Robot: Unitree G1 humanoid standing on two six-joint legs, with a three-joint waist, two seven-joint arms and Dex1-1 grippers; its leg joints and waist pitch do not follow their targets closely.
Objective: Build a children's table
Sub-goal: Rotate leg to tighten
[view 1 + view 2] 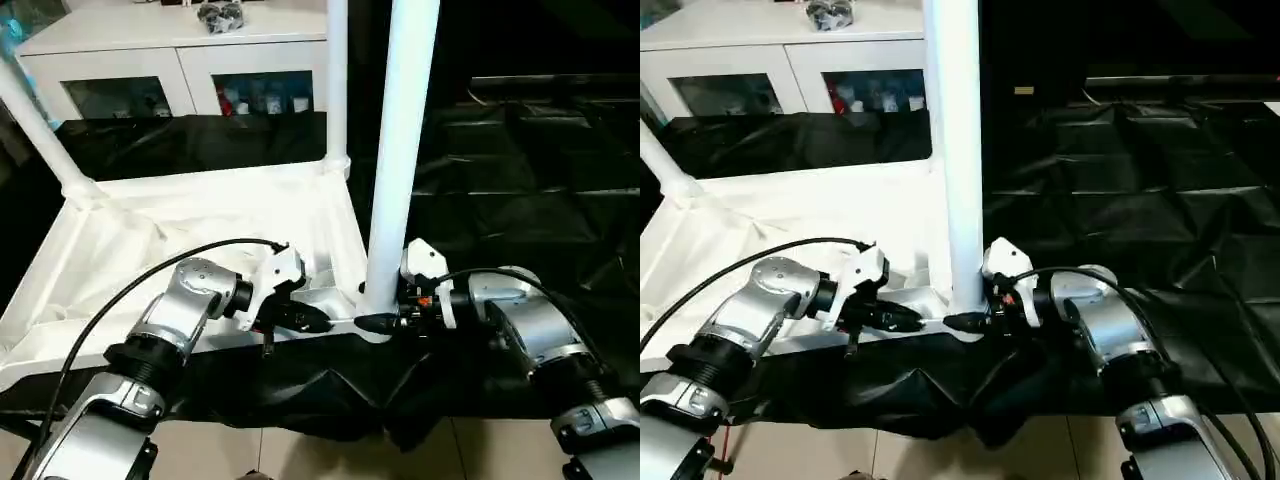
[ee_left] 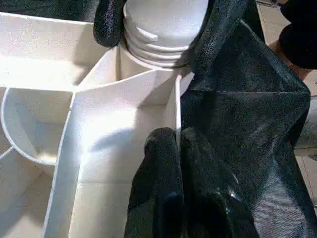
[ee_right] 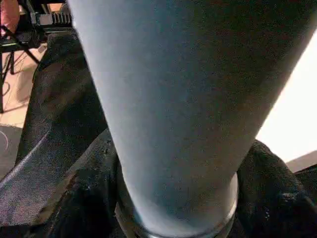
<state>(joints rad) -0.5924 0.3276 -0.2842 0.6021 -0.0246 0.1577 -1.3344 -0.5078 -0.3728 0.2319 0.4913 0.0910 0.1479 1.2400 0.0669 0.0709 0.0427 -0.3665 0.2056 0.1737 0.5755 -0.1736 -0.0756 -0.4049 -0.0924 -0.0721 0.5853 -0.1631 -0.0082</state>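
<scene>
Silver forearms entered from the near edge, each ending in a black-fingered claw at the near rim of the upturned table top (image 1: 200,215). Left claw (image 1: 300,318) had its two fingers (image 2: 168,188) pressed together, with the thin wall of the top's near edge pinched between their tips; left wrist view showed the rib running straight into the seam between the pads. Right claw (image 1: 378,322) reached in from the other side, its fingers spread around the base of the nearest leg (image 1: 400,150); left wrist view showed those two black fingertips (image 2: 218,34) on either side of the leg's ribbed collar, and right wrist view showed the leg rising directly from between them. Whether the pads actually pressed the leg or merely flanked it could not be told. That leg stood upright in the near right corner socket (image 1: 375,318) of the top. Table top lay ribbed side up on the black-draped bench (image 1: 520,180), its near edge just above the drape's folded hem. A second leg (image 1: 336,80) stood upright in the far right corner socket, and a third leg (image 1: 40,130) rose tilted leftward from the far left corner. Beyond the bench stood a white cabinet (image 1: 180,60) with glass doors, small items visible behind the glass and a dark grey object (image 1: 220,14) on its top surface.
</scene>
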